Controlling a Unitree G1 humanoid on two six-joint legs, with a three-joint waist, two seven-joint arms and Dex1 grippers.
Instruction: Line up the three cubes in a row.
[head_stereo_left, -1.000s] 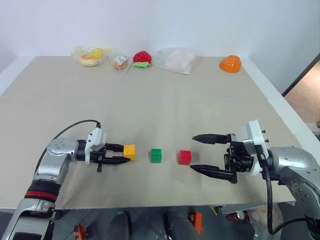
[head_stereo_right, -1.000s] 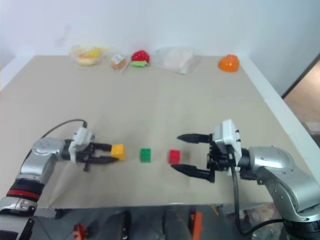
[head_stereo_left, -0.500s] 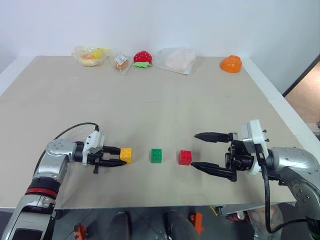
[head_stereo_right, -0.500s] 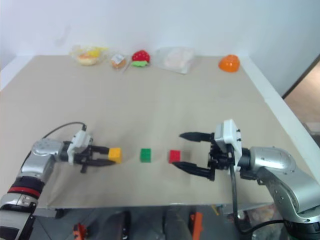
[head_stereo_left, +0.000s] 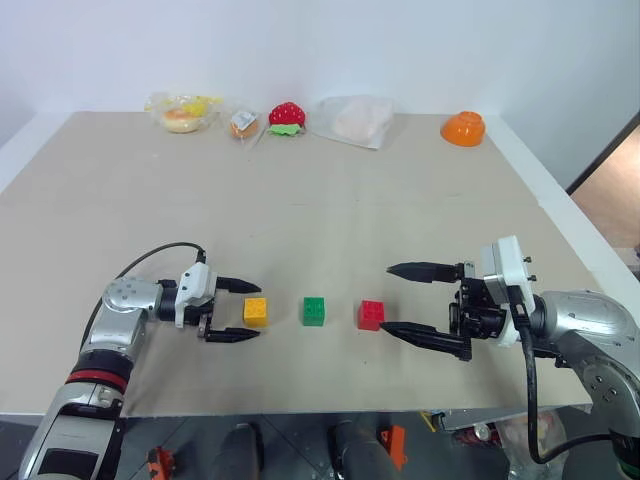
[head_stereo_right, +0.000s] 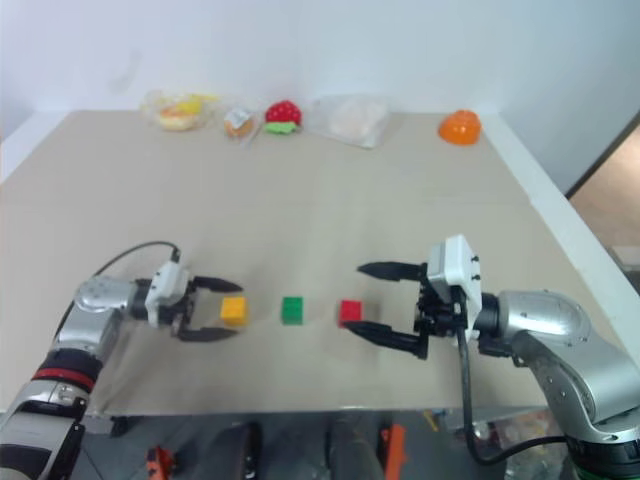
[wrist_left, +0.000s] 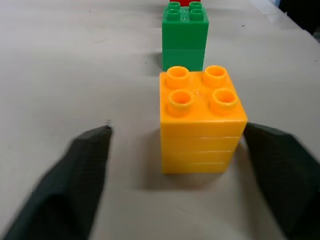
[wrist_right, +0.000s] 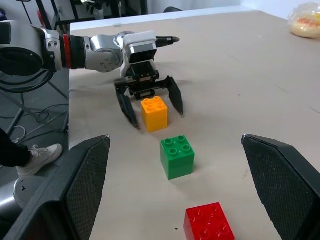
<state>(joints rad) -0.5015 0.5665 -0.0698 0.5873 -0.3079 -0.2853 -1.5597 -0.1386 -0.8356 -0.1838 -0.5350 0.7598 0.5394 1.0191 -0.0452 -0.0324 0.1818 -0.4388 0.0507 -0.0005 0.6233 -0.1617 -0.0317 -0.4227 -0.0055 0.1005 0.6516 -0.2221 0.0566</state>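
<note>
My left gripper (head_stereo_left: 238, 310) stands with its jaws apart on either side of the small yellow-orange studded plastic block (head_stereo_left: 256, 311), touching neither face, on the beige table (head_stereo_left: 330, 200). The green studded block (head_stereo_left: 314, 310) sits just beside it toward my right, and the red studded block (head_stereo_left: 371, 315) beyond that, all three in one row with small gaps between them. My right gripper (head_stereo_left: 410, 299) hovers near the red block, jaws wide apart and empty. I judge the lining-up step finished, or all but: the next move calls for drawing my left gripper straight back without nudging the yellow-orange block out of line.
</note>
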